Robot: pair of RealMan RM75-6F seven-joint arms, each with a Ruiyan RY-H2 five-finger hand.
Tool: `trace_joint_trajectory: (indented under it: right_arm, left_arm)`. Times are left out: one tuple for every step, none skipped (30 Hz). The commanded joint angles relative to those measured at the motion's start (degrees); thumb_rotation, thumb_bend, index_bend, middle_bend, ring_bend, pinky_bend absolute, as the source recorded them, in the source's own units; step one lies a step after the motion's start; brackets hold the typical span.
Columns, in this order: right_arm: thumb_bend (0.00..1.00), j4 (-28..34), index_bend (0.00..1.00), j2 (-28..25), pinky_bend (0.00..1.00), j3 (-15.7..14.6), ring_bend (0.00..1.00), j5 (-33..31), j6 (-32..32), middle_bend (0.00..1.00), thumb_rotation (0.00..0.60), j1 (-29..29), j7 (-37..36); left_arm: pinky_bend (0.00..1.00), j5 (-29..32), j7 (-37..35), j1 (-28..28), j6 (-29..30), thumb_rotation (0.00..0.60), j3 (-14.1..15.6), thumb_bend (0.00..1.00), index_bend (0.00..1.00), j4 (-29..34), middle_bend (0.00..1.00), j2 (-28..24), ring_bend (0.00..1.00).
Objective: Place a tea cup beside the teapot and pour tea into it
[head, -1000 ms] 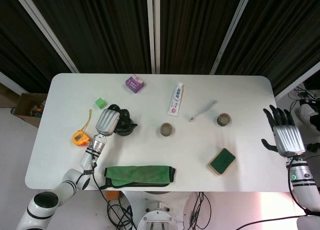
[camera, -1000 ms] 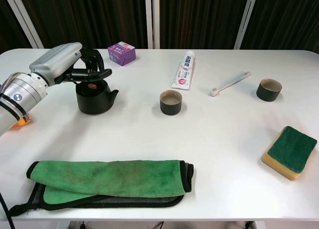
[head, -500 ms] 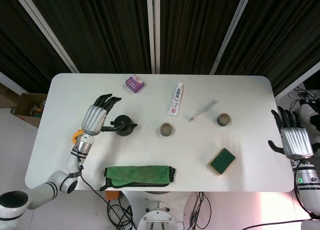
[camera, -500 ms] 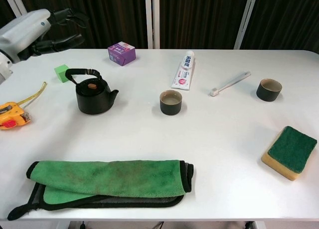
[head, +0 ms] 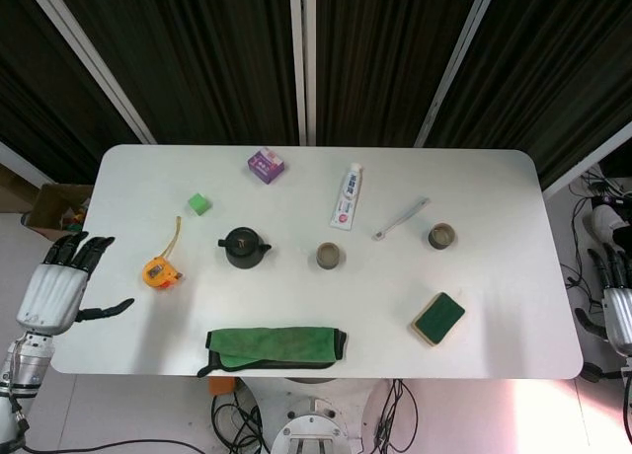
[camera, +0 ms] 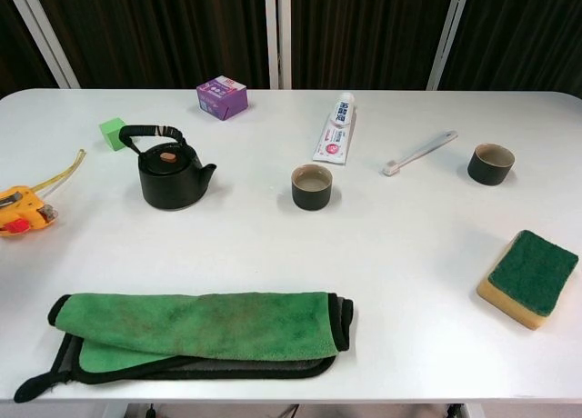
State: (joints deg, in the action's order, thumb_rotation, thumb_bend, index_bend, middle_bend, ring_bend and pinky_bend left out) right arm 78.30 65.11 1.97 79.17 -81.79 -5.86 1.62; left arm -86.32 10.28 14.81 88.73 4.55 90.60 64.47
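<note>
Now | left hand [head: 54, 291] spread, empty | right hand [head: 619, 311] (cropped) perhaps open.

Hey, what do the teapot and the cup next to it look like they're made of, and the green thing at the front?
The teapot looks like cast iron or dark glazed ceramic: matte black body, wrapped hoop handle; the look leaves it open. The cup seems glazed stoneware, dark outside with a paler inside. The green cloth is soft, nappy fabric, probably microfibre, folded with a dark edge.
</note>
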Motion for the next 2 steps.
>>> trace_joint_trajectory:
  right_arm:
    - [0.19,-1.00,0.00,0.57,0.00,-0.48,0.00,0.78,-1.49,0.00,0.600,1.34,-1.00]
    - [0.19,-1.12,0.00,0.50,0.00,-0.46,0.00,1.07,-1.93,0.00,0.600,1.58,-1.04]
  left_arm:
    - [0.18,-2.13,-6.69,-6.42,4.66,0.205,3.36,0.06,0.14,-4.23,0.19,0.00,0.12]
    - [0.18,-2.44,-6.98,-6.97,4.93,0.205,3.44,0.07,0.14,-4.61,0.19,0.05,0.12]
